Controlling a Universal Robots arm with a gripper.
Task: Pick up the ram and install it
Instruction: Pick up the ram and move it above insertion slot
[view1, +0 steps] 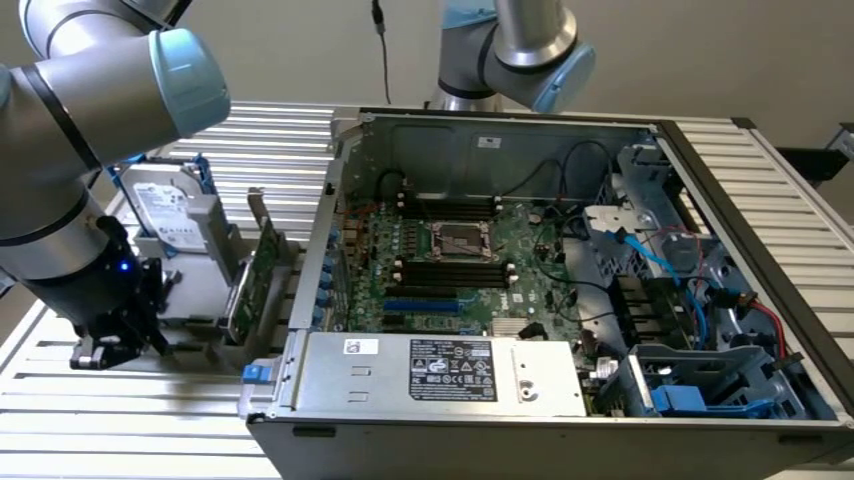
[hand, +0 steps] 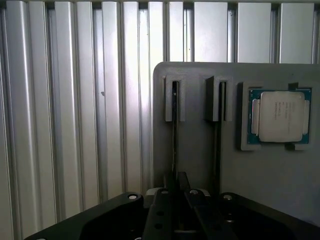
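Note:
The ram (hand: 175, 131) stands on edge in a slot of a grey holder (hand: 196, 150), so it appears as a thin dark line. A second similar stick (hand: 218, 131) stands in the neighbouring slot. My gripper (hand: 179, 197) is closed on the first stick, in line with it. In the exterior view my gripper (view1: 114, 335) hangs low at the holder's near corner, at that view's left, outside the computer case. The black memory slots (view1: 454, 268) lie on the motherboard beside the processor socket (view1: 458, 238).
A processor chip (hand: 280, 116) sits in a recess of the holder. A hard drive (view1: 174, 215) and a tall green expansion card (view1: 256, 280) stand on the holder. The open case (view1: 534, 130) has a power supply (view1: 441, 370) in front. A second arm (view1: 527, 50) stands behind.

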